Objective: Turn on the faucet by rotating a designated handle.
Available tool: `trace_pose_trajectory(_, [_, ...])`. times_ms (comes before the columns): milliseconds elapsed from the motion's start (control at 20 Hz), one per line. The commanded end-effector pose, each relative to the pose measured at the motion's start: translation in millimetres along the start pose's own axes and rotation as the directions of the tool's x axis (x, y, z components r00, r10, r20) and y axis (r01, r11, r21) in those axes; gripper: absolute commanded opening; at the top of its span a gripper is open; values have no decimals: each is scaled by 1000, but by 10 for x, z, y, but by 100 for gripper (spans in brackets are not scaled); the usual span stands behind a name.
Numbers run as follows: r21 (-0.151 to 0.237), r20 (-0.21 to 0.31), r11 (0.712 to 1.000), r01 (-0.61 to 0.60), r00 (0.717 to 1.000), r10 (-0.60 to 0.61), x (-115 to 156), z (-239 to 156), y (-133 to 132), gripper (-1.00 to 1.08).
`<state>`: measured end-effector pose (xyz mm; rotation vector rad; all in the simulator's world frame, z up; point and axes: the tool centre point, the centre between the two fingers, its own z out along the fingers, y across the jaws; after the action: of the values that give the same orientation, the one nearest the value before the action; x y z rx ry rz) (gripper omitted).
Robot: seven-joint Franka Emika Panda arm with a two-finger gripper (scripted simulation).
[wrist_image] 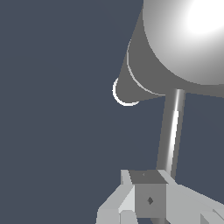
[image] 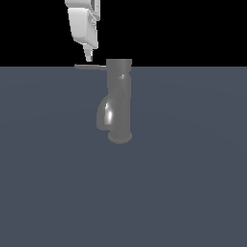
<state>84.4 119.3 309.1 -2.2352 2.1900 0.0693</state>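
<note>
The grey metal faucet (image: 118, 99) stands upright on its round base, with the short curved spout low on the exterior view's left side. The thin handle (image: 89, 66) sticks out from the flat top cap toward the exterior view's left. My gripper (image: 89, 59) hangs just above the outer half of the rod, fingers together with nothing between them. In the wrist view the shiny cap of the faucet (wrist_image: 188, 39) shows from above, and the handle (wrist_image: 172, 131) runs from it and passes under my gripper (wrist_image: 148, 197). I cannot tell whether the fingertips touch the rod.
A flat dark grey-blue floor (image: 193, 183) spreads around the faucet. Nothing else stands on it.
</note>
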Motion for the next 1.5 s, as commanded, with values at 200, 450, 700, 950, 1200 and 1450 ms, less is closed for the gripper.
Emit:
trace_pose_trajectory(200, [18,-26,996,-88,996,88,-119,168,-149,-100])
trace_pose_trajectory(450, [26,-35,993,-118,992,119,-165,231,-200,-100])
trace_pose_trajectory(700, [28,-37,992,-123,992,124,-173,242,-209,-100])
trace_pose_trajectory(950, [27,-37,992,-122,992,123,-177,245,-139,-100])
trace_pose_trajectory(1200, [27,-37,992,-122,992,123,-183,248,-25,-100])
trace_pose_trajectory(1450, [27,-37,992,-122,992,123,-190,251,93,-100])
